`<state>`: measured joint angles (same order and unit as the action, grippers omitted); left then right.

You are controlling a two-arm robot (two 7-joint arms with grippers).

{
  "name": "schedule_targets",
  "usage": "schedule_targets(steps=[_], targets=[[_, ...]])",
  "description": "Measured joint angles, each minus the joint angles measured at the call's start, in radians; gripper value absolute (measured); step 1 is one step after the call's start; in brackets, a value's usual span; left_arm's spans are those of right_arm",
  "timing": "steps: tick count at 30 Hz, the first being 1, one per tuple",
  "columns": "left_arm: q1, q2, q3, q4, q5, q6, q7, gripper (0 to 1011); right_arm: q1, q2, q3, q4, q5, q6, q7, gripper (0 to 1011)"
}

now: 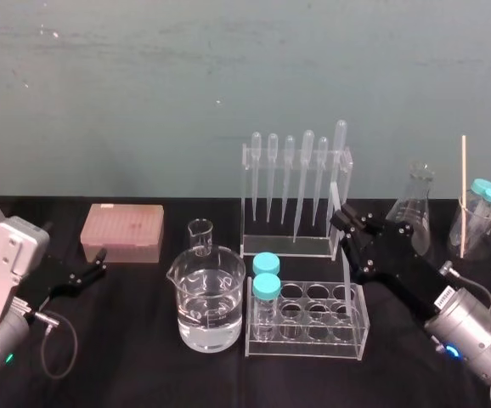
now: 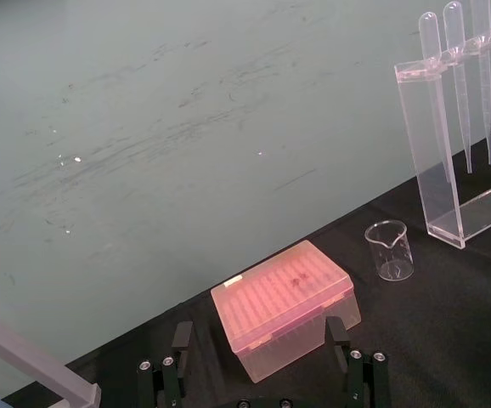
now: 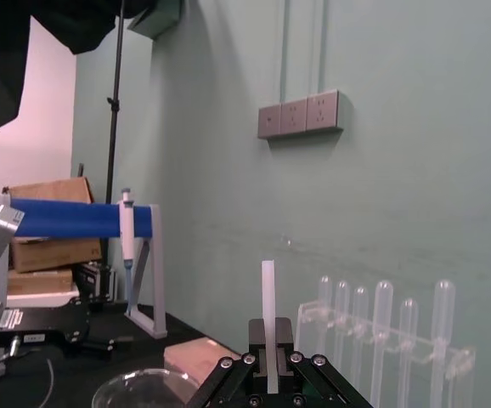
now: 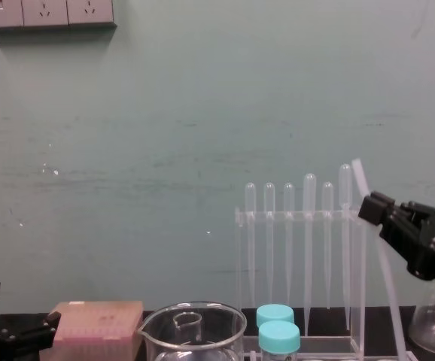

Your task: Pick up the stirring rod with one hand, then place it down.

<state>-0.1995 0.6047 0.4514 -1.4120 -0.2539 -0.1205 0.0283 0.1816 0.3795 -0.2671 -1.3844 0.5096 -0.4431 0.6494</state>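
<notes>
The stirring rod (image 1: 342,255) is a thin translucent-white stick, held nearly upright with a slight tilt. My right gripper (image 1: 345,223) is shut on its upper part, in front of the pipette stand. The rod's top pokes above the fingers, and its lower end reaches down over the test tube rack (image 1: 313,330). From the chest the rod (image 4: 379,256) slants down past the right gripper (image 4: 372,207). The right wrist view has the rod (image 3: 268,306) pinched between the closed fingers (image 3: 254,340). My left gripper (image 1: 93,270) rests open at the table's left, near the pink box.
A large beaker of water (image 1: 210,306) and a small empty beaker (image 1: 200,236) stand centre-left. The pink tip box (image 1: 122,231) is at back left. The pipette stand (image 1: 296,195) is behind the rack; a flask (image 1: 415,204) and a beaker with capped tubes (image 1: 479,221) are at the right.
</notes>
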Motion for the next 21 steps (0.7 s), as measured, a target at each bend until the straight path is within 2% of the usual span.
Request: schedule_targets(steps=[8, 21], targets=[[0.000, 0.000, 0.000, 0.000, 0.000, 0.000, 0.000, 1000, 0.015, -0.007, -0.004, 0.047, 0.026, 0.016, 0.023, 65], [0.000, 0.000, 0.000, 0.000, 0.000, 0.000, 0.000, 1000, 0.074, -0.025, -0.036, 0.171, 0.048, 0.033, 0.077, 65]])
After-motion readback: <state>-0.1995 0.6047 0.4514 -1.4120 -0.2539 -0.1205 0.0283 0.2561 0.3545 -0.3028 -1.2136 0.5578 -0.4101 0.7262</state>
